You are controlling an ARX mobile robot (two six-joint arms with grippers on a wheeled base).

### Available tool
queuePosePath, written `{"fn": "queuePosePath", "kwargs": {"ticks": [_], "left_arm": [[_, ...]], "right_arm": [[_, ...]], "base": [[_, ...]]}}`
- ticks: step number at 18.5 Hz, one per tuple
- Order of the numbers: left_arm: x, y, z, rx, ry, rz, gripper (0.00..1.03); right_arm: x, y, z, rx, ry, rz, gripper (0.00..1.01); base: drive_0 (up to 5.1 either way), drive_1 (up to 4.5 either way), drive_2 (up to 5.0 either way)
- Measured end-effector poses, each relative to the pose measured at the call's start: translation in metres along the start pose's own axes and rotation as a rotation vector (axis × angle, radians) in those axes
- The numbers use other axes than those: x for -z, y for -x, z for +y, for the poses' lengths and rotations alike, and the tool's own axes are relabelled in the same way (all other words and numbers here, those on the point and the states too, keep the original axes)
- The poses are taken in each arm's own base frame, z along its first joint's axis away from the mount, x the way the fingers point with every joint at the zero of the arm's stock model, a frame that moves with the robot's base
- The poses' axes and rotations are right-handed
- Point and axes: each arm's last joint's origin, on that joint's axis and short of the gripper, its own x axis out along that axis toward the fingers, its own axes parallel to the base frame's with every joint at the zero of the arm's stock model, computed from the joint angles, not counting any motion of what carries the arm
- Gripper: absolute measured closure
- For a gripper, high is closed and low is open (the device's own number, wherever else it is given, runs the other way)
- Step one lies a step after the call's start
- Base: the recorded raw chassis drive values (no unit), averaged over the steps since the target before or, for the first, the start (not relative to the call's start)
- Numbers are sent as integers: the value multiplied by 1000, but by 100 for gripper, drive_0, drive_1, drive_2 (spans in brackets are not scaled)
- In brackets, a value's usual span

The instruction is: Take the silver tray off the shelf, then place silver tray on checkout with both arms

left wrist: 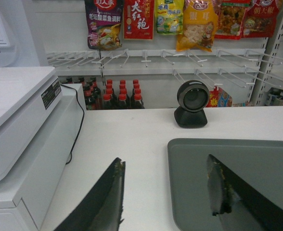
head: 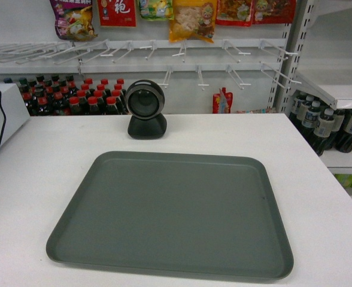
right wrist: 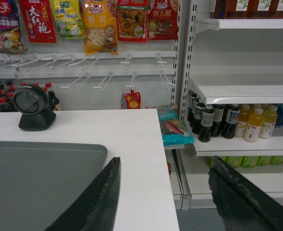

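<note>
while it lies flat on the white bench [head: 38,179], the one silver tray [head: 170,215] holds nothing and sits just in front of a single round black scanner [head: 146,110]. the left gripper [left wrist: 165,192] has its fingers spread apart, one over the bench, the other over the tray's left part. the right gripper [right wrist: 163,197] is also spread, one finger over the tray's right edge, the other past the bench edge. dark bottles [right wrist: 211,120] and yellow drinks [right wrist: 257,122] stand on a shelf [right wrist: 237,144] to the right; six snack bags [head: 191,18] hang above.
</note>
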Motion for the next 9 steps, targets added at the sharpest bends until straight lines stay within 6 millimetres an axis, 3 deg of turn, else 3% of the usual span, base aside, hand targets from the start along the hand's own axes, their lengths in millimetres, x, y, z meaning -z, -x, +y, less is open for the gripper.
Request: {"fn": "queuePosePath", "kwargs": {"ticks": [3,6,9], "left_arm": [[0,0,0,0,0,0,39],[0,0,0,0,0,0,4],[0,0,0,0,-1,0,5]], "right_arm": [[0,0,0,0,0,0,32],[0,0,0,0,0,0,1],[0,0,0,0,0,0,3]], "base": [[0,0,0],[0,0,0],[0,0,0]]}}
